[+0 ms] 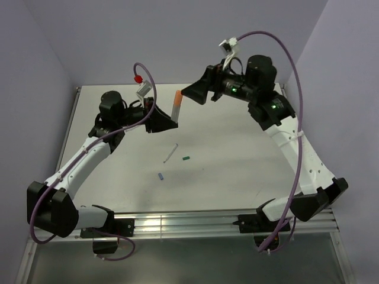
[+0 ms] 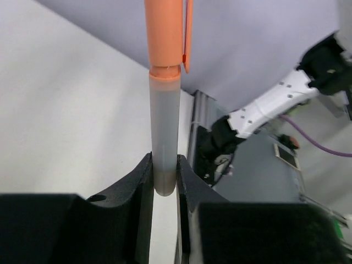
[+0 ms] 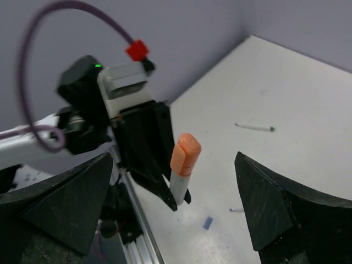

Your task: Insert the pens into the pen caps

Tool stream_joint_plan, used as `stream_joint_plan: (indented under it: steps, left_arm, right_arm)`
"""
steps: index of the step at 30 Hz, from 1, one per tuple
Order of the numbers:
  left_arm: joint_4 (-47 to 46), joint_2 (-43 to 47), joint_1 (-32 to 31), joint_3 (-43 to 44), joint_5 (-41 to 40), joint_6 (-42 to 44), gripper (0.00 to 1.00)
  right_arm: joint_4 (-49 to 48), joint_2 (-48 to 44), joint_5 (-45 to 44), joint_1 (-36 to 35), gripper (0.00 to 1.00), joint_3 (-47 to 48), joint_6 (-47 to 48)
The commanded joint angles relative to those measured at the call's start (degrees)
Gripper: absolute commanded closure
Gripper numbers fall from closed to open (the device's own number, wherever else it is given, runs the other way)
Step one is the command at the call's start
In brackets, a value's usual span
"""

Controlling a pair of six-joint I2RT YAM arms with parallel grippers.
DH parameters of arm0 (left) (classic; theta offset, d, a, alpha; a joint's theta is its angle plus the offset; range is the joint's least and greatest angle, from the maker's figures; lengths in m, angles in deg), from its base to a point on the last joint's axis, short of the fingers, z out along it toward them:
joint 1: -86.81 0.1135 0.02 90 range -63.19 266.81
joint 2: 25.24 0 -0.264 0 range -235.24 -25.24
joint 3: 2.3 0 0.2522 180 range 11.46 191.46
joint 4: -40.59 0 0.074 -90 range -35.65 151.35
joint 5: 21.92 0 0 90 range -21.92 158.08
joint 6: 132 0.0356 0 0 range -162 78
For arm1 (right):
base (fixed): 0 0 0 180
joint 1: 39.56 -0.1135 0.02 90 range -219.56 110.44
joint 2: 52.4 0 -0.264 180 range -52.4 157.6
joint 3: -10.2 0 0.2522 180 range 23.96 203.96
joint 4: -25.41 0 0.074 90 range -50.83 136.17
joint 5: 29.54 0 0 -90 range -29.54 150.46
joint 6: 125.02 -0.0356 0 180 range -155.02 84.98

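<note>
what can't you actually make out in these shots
Left wrist view: the top of the orange cap on the thick pen is cut off by the upper edge.
Top view: the green cap and blue cap are too small to show which end is open.
Top view: the thin pen is too small to tell tip from tail.

I'm looking at a white worktop (image 1: pixel 237 177) closed in on three sides by pale lilac walls. The back wall (image 1: pixel 177 35) stands behind it, the left wall (image 1: pixel 29 94) and right wall (image 1: pixel 352 89) flank it. An aluminium rail (image 1: pixel 183 223) runs along its near edge, with a grey panel (image 1: pixel 189 260) below that. The light is soft and even, and shadows on the worktop are faint.
</note>
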Motion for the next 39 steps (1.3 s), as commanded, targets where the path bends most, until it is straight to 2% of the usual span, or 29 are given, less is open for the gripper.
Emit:
stream_joint_plan:
  steps: [1,2,3,4,7,8,12,14,16,19,26,34,39]
  left_arm:
    - [-15.1,3.3,1.1,-3.1,9.8,-6.4,1.0]
    - [-19.0,3.6,1.2,-5.7,11.8,-11.4,1.0]
    - [-27.3,4.0,1.2,-7.1,12.5,-14.3,1.0]
    - [-31.0,4.8,1.2,-8.3,12.9,-19.3,1.0]
    - [-41.3,5.1,1.2,-11.0,14.1,-26.0,1.0]
    - [-43.1,5.0,1.2,-11.3,14.2,-27.3,1.0]
    - [-49.1,5.0,1.1,-11.8,13.4,-31.2,1.0]
    - [-49.5,5.1,1.0,-12.1,13.0,-31.3,1.0]
    - [-48.3,5.4,0.7,-12.1,12.3,-29.5,1.0]
    - [-44.6,5.5,0.4,-11.8,11.8,-26.7,1.0]
    - [-29.1,5.3,-0.7,-9.4,10.8,-17.5,1.0]
    - [-32.6,5.3,-0.8,-10.3,11.1,-19.2,1.0]
    - [-32.3,5.1,-1.3,-10.2,11.3,-18.5,1.0]
  right_arm:
    - [-5.3,-2.3,21.1,5.0,0.0,5.6,-0.6]
    - [-7.0,-2.7,24.0,6.1,0.0,5.9,-1.8]
    - [-8.1,-3.0,25.2,6.8,0.0,6.2,-2.4]
    - [-8.1,-3.4,25.7,7.4,0.0,6.9,-2.0]
    - [-11.2,-3.7,27.0,7.3,0.02,5.3,-5.4]
    - [-13.1,-3.8,27.1,7.4,0.12,4.0,-7.1]
    - [-23.6,-4.4,27.3,7.2,0.32,-3.1,-15.6]
    - [-24.4,-4.2,25.8,6.5,0.41,-5.3,-16.7]
    - [-25.1,-4.2,24.4,5.8,0.44,-6.8,-18.5]
    - [-26.7,-3.6,23.8,5.1,0.45,-7.6,-21.0]
    - [-27.4,-1.6,23.2,2.1,0.43,-8.1,-21.6]
    - [-27.3,-0.2,22.6,-0.2,0.55,-9.5,-20.3]
    - [-27.3,0.7,22.1,-0.8,0.58,-10.1,-19.4]
